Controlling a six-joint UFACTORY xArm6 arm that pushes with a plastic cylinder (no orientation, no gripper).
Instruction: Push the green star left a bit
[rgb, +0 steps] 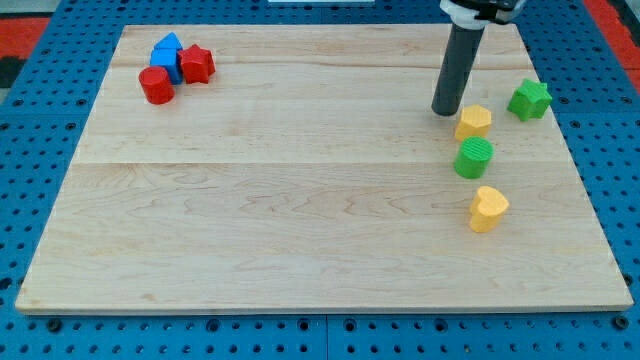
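Observation:
The green star (530, 99) lies near the board's right edge, in the upper right of the view. My tip (445, 111) rests on the board to the star's left, about a block's width from it, with the yellow hexagon-like block (474, 121) just to the tip's right, close or touching. A green round block (473, 158) sits below that yellow block. A yellow heart (488, 209) lies further down.
At the upper left a cluster holds a red cylinder (156, 85), a blue block (167, 55) and a red star (197, 64). The wooden board (300, 200) sits on a blue pegboard surface.

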